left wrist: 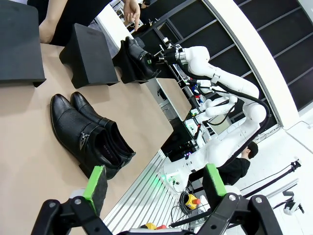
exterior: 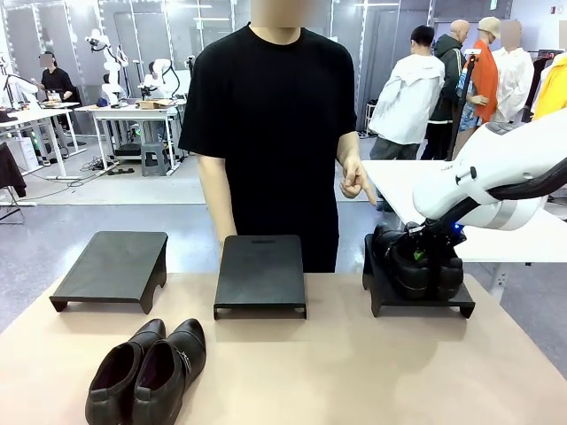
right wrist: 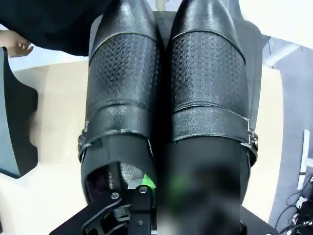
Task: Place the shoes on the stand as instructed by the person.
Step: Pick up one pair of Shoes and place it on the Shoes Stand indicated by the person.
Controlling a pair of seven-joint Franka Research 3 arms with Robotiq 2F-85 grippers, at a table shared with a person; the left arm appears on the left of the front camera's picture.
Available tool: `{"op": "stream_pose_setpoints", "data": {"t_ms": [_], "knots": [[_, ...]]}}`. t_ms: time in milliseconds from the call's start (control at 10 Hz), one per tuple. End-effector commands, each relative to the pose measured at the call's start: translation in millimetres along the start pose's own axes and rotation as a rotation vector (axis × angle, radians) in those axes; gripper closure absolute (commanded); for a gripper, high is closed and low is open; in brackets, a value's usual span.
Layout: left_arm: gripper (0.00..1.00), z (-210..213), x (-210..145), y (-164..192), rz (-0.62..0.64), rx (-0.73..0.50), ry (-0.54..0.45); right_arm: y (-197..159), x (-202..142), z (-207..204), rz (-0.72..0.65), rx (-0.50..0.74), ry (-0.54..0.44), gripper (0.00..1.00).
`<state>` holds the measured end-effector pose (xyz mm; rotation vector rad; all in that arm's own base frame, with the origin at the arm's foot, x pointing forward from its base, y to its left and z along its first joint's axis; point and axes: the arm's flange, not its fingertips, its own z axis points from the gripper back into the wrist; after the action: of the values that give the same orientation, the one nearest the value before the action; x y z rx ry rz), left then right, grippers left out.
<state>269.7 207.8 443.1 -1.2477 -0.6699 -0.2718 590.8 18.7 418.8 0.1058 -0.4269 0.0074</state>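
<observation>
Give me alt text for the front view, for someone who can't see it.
The right gripper grips a pair of black shoes on the right stand, near the person's pointing hand. A second pair lies on the table, in front of the left stand and middle stand.

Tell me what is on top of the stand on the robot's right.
A pair of black shoes sits side by side on the stand, the right end effector at their openings. The shoes hide most of its top.

Glossy black shoe pair on table, second pair atop right stand
</observation>
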Motion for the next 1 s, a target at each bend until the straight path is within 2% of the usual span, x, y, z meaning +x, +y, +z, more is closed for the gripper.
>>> {"op": "stream_pose_setpoints", "data": {"t_ms": [0,100,200,300,500,700,900], "knots": [[0.00,1.2,-1.2,0.5,-0.021,-0.014,0.004,-1.0,6.6,1.8,-0.022,0.003,-0.019,0.51],[0.00,1.2,-1.2,0.5,-0.021,-0.014,0.004,-1.3,6.7,2.4,-0.020,0.003,-0.019,0.12],[0.00,1.2,-1.2,0.5,-0.021,-0.014,0.004,-1.0,6.3,2.1,-0.021,0.003,-0.017,0.14],[0.00,1.2,-1.2,0.5,-0.021,-0.014,0.004,-0.9,6.4,3.2,-0.022,0.004,-0.018,0.00],[0.00,1.2,-1.2,0.5,-0.021,-0.014,0.004,-1.7,6.6,4.4,-0.023,0.010,-0.018,0.00],[0.00,1.2,-1.2,0.5,-0.021,-0.014,0.004,-0.1,4.4,5.7,0.001,0.007,0.007,0.11],[0.00,1.2,-1.2,0.5,-0.021,-0.014,0.004,-0.1,4.0,3.6,-0.002,0.001,-0.010,0.11]]}}
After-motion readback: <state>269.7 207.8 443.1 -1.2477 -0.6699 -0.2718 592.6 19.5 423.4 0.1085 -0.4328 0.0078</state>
